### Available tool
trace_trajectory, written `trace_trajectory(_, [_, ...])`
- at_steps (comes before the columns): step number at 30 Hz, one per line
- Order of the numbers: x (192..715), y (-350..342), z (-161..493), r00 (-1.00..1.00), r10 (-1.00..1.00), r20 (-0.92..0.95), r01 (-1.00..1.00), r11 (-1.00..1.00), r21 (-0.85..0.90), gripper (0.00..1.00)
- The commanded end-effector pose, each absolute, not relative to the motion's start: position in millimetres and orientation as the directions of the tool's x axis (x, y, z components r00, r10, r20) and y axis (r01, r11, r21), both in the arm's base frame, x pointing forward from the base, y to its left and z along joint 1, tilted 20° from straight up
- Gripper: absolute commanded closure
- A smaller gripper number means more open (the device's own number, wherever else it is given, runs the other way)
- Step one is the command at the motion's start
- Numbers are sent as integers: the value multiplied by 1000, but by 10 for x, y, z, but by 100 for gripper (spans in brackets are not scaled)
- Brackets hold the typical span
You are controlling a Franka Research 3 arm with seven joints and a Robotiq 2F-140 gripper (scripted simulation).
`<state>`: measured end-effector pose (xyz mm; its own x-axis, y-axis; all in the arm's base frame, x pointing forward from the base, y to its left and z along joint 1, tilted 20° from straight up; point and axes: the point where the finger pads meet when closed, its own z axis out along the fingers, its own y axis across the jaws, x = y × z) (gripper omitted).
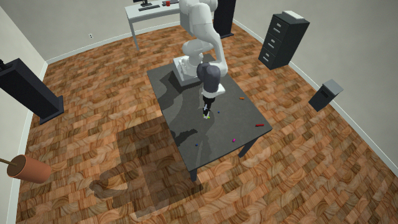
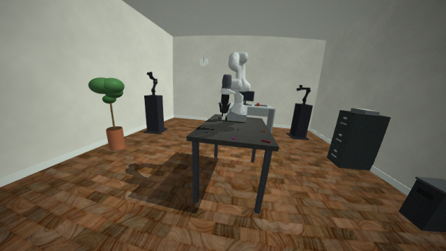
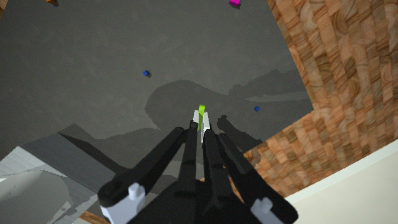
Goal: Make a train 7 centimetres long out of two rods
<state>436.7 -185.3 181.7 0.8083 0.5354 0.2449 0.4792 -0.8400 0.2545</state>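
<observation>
Our hand (image 1: 206, 116) (image 2: 224, 118) (image 3: 199, 117) grips the lime rod (image 1: 208, 117) (image 2: 224, 120) (image 3: 201, 109) above the tabletop (image 1: 224, 124) (image 2: 223, 136) (image 3: 100, 60). A blue rod (image 1: 218, 112) (image 2: 237, 130) (image 3: 146, 73) lies nearby; our red rod (image 1: 259, 125) (image 2: 265, 141) sits near an edge, with bare surface between them.

Dim, uneven lighting; broad, dark shadows cross the desk (image 1: 224, 155) (image 2: 240, 139) (image 3: 100, 45) and floor (image 1: 93, 93) (image 2: 139, 216) (image 3: 350, 60); small objects appear slightly blurred.

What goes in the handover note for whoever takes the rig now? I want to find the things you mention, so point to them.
Pincer (image 1: 206, 116) (image 2: 224, 118) (image 3: 199, 117): shut on the lime rod (image 3: 201, 108).
Magenta rod (image 1: 234, 140) (image 2: 233, 139) (image 3: 235, 2): on the table (image 1: 230, 155) (image 2: 223, 139) (image 3: 100, 40), away from the others.
Done: lime rod gripped.
Left: likely lay it end to end with magenta (5+2), release, keep blue, orange and red rods clear.
</observation>
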Motion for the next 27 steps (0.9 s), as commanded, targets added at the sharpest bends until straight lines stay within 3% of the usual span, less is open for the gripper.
trace_trajectory(1, [4386, -1871, 1831, 881, 387, 270, 335, -916, 219, 88])
trace_trajectory(27, [4569, -1986, 1975, 941, -40, 335, -81, -991, 110, 88])
